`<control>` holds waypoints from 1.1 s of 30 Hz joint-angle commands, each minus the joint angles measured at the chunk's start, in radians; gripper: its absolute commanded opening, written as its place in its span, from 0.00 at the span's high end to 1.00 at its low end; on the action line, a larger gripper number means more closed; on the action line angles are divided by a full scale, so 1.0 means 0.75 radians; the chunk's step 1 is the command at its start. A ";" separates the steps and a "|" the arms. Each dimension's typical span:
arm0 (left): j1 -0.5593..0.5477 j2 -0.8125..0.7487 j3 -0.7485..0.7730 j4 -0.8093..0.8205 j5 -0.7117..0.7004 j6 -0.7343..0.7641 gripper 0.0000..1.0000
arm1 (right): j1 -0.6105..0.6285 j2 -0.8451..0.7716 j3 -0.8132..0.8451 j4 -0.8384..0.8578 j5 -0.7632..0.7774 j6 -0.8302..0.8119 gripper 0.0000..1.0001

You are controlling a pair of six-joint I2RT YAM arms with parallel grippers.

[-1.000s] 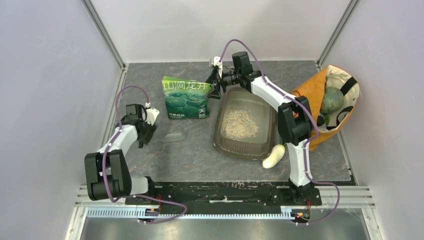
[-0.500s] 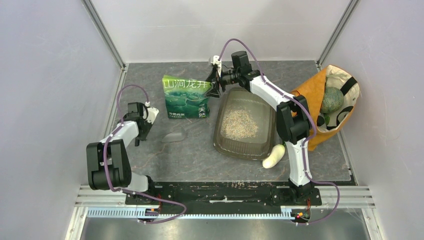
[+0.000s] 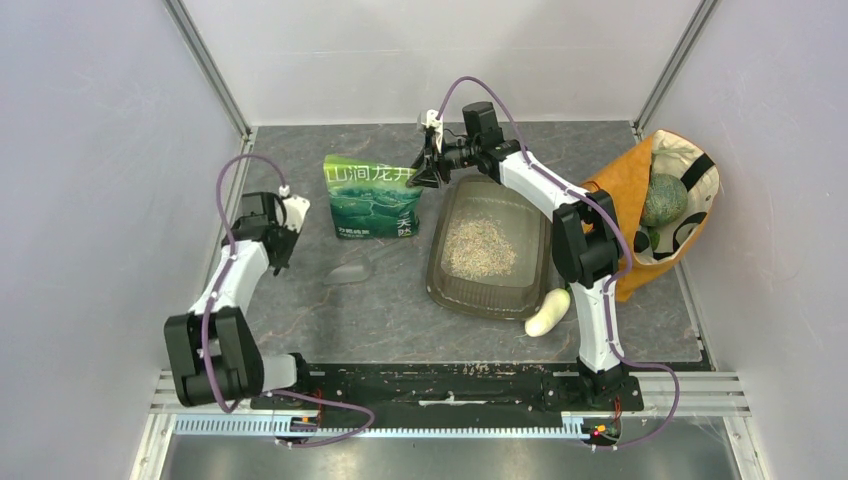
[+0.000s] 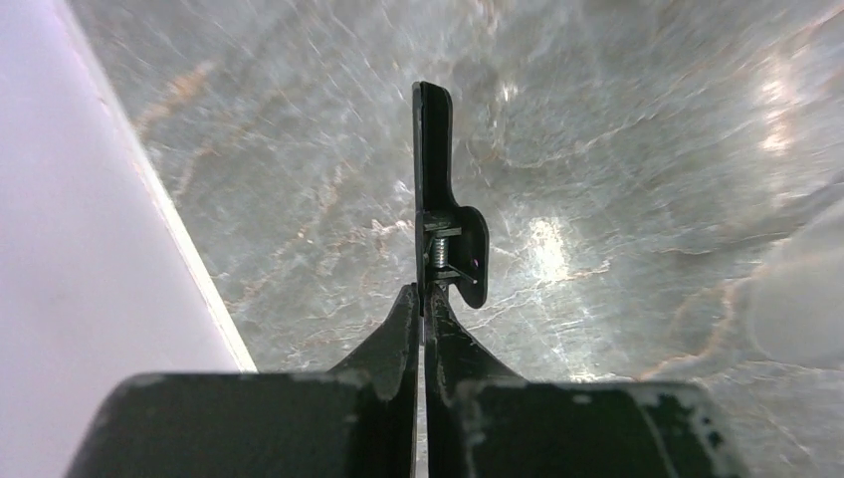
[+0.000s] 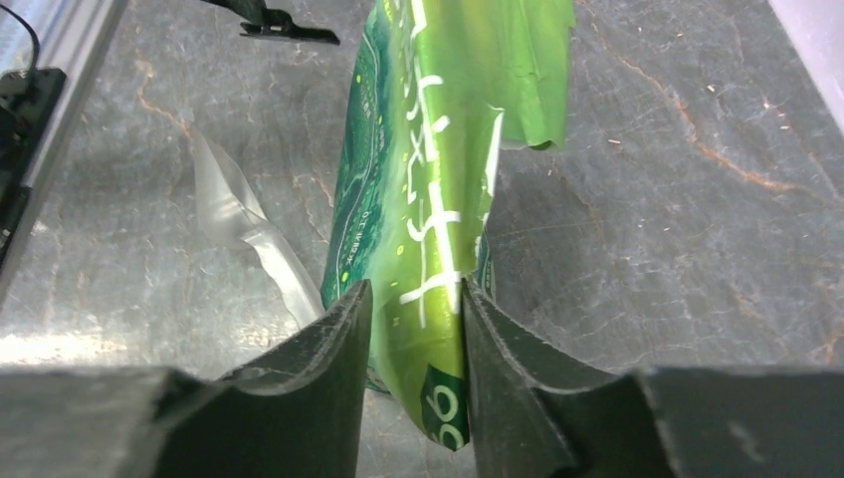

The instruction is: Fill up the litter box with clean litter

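You already have a thin heap of clean litter (image 3: pixel 478 247) in the litter box (image 3: pixel 437 272) at centre frame, and it likely needs more. Your right pincer (image 5: pixel 415 295) pinches the green bag (image 5: pixel 438 149); your left pincer (image 4: pixel 428 129) is closed on a black clip.

Looks like a robotics lab test cell: closed in by plain white panels (image 3: pixel 100 150) set in aluminium struts (image 3: pixel 208 65), floored with a grey marbled bench (image 3: pixel 390 310), fronted by a slotted metal rail (image 3: pixel 450 427), with a left arm (image 3: pixel 232 278) and right arm (image 3: pixel 597 310) bolted side by side.
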 commanded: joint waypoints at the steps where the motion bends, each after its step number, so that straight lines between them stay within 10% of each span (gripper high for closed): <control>1: 0.025 -0.174 0.176 -0.087 0.244 -0.060 0.98 | 0.004 -0.012 0.026 0.027 -0.026 0.041 0.62; 9: -0.018 -0.331 0.420 -0.420 0.891 0.097 0.98 | 0.010 -0.014 0.030 0.037 -0.033 0.108 1.00; 21: -0.630 -0.157 0.340 -0.269 0.734 0.083 0.98 | 0.020 -0.086 -0.053 0.050 -0.068 0.118 1.00; 33: -0.675 -0.115 0.177 -0.203 0.754 0.205 0.98 | 0.075 -0.230 -0.253 -0.217 -0.126 -0.037 1.00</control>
